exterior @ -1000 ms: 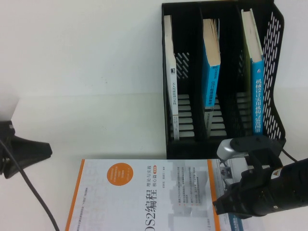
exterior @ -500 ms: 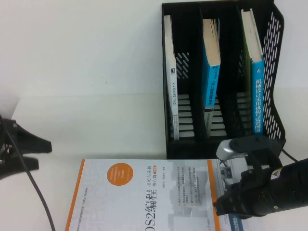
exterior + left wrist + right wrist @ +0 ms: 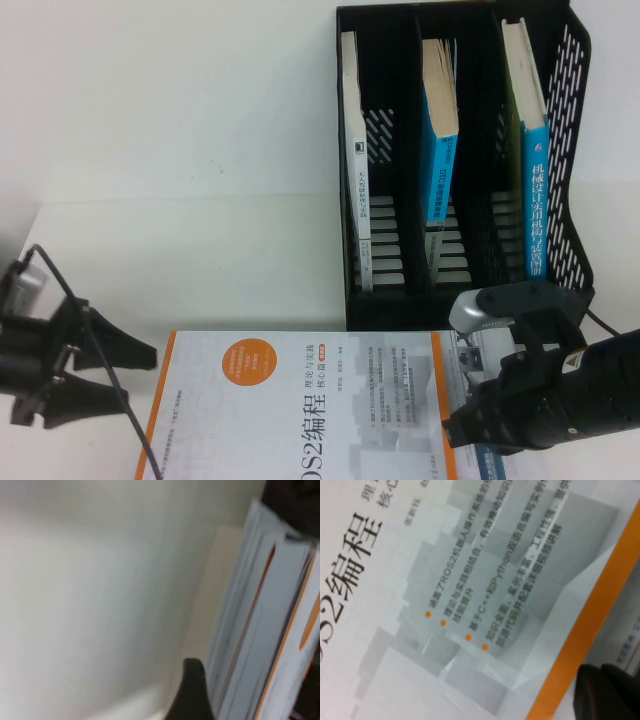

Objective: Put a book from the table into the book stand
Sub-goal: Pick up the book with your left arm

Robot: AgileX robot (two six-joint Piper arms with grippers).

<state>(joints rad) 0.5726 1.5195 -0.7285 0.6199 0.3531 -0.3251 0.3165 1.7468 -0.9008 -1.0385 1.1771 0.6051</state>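
A large book [image 3: 300,410] with a white-grey cover, an orange circle and orange edges lies flat at the table's front. My left gripper [image 3: 142,372] is open just off the book's left edge, with its fingers pointing at it. In the left wrist view one dark finger [image 3: 192,692] lies beside the book's page edge [image 3: 260,630]. My right gripper [image 3: 462,428] rests at the book's right edge, with its two dark fingers together beside the orange border [image 3: 580,630]. The black book stand [image 3: 575,150] stands at the back right.
The stand has three compartments, each holding an upright book: a white one [image 3: 352,110], a blue one [image 3: 440,130] and a blue-green one [image 3: 530,130]. A blue-printed sheet or second book [image 3: 495,462] shows under the right gripper. A cable [image 3: 100,390] trails from the left arm.
My left gripper has moved right from the view's left edge, toward the book's left edge, with its fingers open. The right gripper and the book have not moved.
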